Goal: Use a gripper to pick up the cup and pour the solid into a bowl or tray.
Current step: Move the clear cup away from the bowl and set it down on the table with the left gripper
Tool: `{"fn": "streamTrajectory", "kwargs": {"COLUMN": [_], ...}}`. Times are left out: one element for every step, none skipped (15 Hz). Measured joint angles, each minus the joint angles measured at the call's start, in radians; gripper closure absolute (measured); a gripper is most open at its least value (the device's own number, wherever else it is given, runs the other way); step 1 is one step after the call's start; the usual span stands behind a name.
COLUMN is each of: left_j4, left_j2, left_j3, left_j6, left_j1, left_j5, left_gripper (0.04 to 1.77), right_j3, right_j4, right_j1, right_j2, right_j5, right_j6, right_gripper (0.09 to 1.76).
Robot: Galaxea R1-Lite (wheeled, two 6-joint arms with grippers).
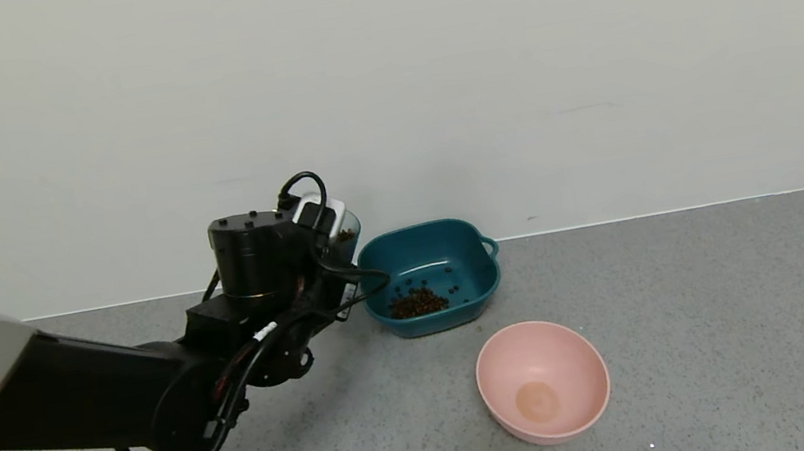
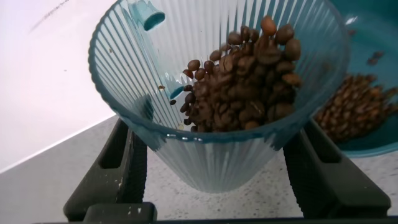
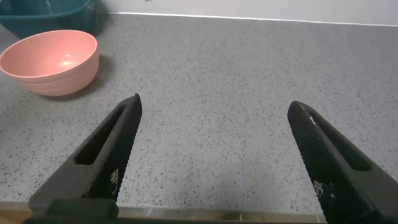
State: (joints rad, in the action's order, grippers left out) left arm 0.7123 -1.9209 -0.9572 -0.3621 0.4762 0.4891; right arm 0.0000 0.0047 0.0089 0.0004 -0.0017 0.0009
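1. Centrally in the head view, the left gripper (image 1: 330, 257) sits at the end of a black arm reaching in from the lower left of the frame. Its fingers are mostly hidden behind the wrist, and only a sliver of the cup (image 1: 348, 232) shows beside the white-grey module. Just right of it, touching the wall line, stands the teal basin (image 1: 444, 239), with beans (image 1: 418, 302) heaped toward its near left corner and a few scattered (the loop handle is at its far right corner). A pink bowl (image 1: 542, 381) lies lower in the frame, near the basin but apart from it, on the grey speckled table top.

2. Seen from the left wrist, the two black fingers (image 2: 115, 165) are clamped on either side of the ribbed cup (image 2: 211, 158). The cup is tilted, its beans (image 2: 245, 84) piled against the side nearest the basin (image 2: 373, 37), which fills the right edge with more beans inside.

3. From the right wrist, the right gripper (image 3: 217, 168) hangs over bare table top with its fingers (image 3: 102, 158) spread wide, holding nothing. The pink bowl (image 3: 50, 59) sits at upper left, the basin (image 3: 43, 15) behind it.
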Motion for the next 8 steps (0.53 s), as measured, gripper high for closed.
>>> {"fn": "streamTrajectory", "kwargs": {"left_j4": [0.004, 0.007, 0.01, 0.011, 0.011, 0.013, 0.015, 0.025], "left_j2": [0.021, 0.042, 0.061, 0.081, 0.099, 0.113, 0.123, 0.127], "left_j3": [0.017, 0.036, 0.051, 0.063, 0.076, 0.093, 0.115, 0.136], "left_j6": [0.045, 0.09, 0.139, 0.197, 0.244, 0.267, 0.279, 0.286], "left_j1": [-0.021, -0.041, -0.061, -0.081, -0.099, -0.121, -0.146, -0.171], "left_j5": [-0.049, -0.086, -0.122, -0.158, -0.194, -0.228, -0.257, -0.283], "left_gripper": [0.53, 0.53, 0.53, 0.53, 0.53, 0.53, 0.53, 0.53], "right_j3": [0.0, 0.0, 0.0, 0.0, 0.0, 0.0, 0.0, 0.0], "right_j4": [0.0, 0.0, 0.0, 0.0, 0.0, 0.0, 0.0, 0.0], "right_j1": [0.0, 0.0, 0.0, 0.0, 0.0, 0.0, 0.0, 0.0], "right_j2": [0.0, 0.0, 0.0, 0.0, 0.0, 0.0, 0.0, 0.0], "right_j5": [0.001, 0.002, 0.001, 0.002, 0.001, 0.002, 0.002, 0.002], "right_j6": [0.0, 0.0, 0.0, 0.0, 0.0, 0.0, 0.0, -0.001], "right_gripper": [0.14, 0.14, 0.14, 0.14, 0.14, 0.14, 0.14, 0.14]}}
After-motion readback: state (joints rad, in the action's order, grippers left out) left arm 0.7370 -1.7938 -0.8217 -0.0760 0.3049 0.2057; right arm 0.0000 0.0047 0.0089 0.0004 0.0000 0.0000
